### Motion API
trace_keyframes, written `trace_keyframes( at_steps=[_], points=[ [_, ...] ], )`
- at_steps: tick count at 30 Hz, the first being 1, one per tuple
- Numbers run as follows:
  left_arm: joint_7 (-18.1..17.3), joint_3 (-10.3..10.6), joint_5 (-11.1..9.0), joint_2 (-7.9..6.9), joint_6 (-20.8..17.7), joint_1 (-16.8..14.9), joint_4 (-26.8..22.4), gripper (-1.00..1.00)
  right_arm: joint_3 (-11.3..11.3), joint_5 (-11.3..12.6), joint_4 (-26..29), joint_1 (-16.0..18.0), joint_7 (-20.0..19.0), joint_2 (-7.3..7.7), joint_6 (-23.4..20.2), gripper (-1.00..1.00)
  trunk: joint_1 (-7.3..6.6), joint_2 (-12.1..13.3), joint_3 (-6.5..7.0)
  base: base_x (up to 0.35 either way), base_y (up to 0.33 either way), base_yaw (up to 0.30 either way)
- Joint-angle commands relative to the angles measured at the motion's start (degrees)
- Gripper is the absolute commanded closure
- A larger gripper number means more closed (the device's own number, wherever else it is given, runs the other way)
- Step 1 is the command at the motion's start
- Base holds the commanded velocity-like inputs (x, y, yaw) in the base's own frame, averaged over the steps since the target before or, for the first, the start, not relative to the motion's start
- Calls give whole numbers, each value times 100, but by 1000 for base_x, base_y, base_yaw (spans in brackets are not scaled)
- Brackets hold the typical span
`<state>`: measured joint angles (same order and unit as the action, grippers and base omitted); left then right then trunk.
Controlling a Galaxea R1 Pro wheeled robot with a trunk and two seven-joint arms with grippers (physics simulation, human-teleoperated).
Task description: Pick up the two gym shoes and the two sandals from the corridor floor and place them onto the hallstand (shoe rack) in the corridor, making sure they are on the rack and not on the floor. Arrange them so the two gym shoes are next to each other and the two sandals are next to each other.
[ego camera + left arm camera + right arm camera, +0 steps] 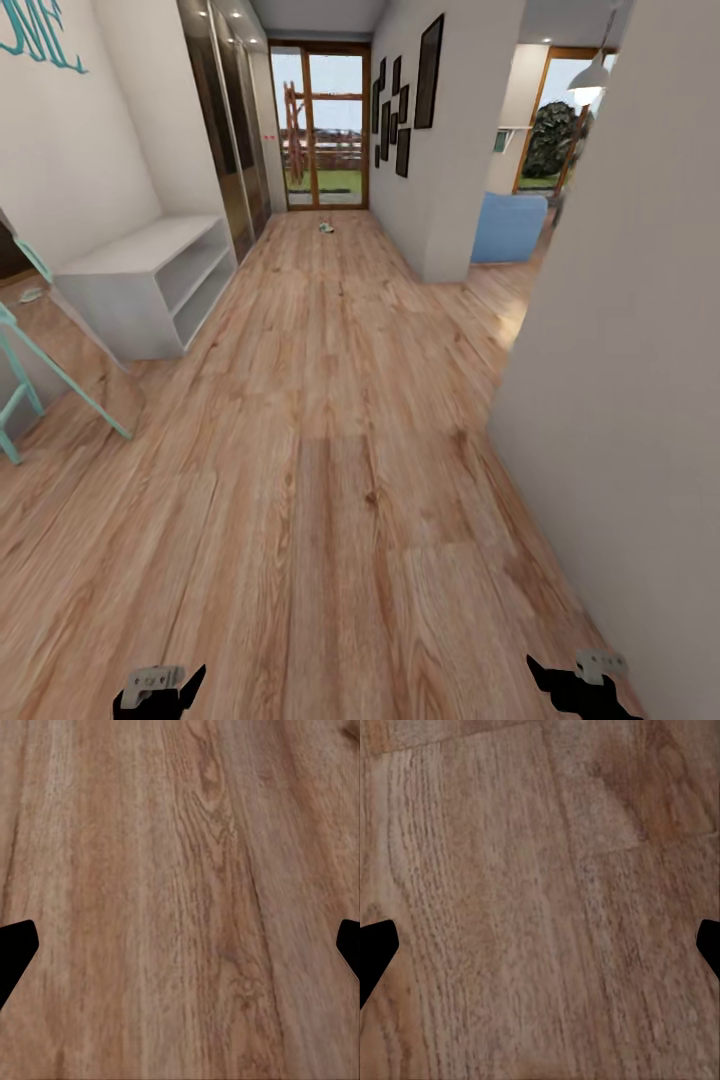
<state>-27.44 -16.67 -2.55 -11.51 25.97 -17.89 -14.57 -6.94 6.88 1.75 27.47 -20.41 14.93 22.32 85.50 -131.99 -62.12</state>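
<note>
Corridor, robot in transit. Warm light-brown wood-plank corridor floor (340, 420) runs ahead to a glazed wooden door (322, 130) at 12 o'clock. Wide low pale-grey hallstand with flat top and two open shelf levels (150, 285) stands against the wall at 10 o'clock, shelves bare as far as can be seen. One small pale object (326, 227), probably a gym shoe but too small to tell, lies on the floor near the door at 12 o'clock; the other footwear is not identifiable. Left gripper (160, 690) and right gripper (580, 680) hang low at 7 and 5 o'clock, jaws wide apart over bare planks, holding nothing. Risks, as judged: the white wall corner (620, 400) sits close at 3 o'clock, so a forward drive could clip the right arm; the turquoise ladder-frame legs (40, 385) at 9 o'clock crowd any approach to the hallstand.
</note>
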Motion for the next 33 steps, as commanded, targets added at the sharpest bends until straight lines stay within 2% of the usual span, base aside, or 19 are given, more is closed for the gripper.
trace_keyframes(
  at_steps=[1,14,33],
  points=[
    [-54,-30,-26,0,-4,-4,7,-100,-26,59,-8,4,-59,1,0,-100,3,-2,-5,340,0,-4],
    [-51,-30,-26,0,-4,-4,7,-100,-28,59,-8,4,-61,2,0,-100,3,-2,-5,340,3,-1],
    [-51,-30,-26,-1,-4,-4,6,-100,-25,48,-8,4,-70,1,0,-100,3,-2,-5,340,88,0]
  ],
)
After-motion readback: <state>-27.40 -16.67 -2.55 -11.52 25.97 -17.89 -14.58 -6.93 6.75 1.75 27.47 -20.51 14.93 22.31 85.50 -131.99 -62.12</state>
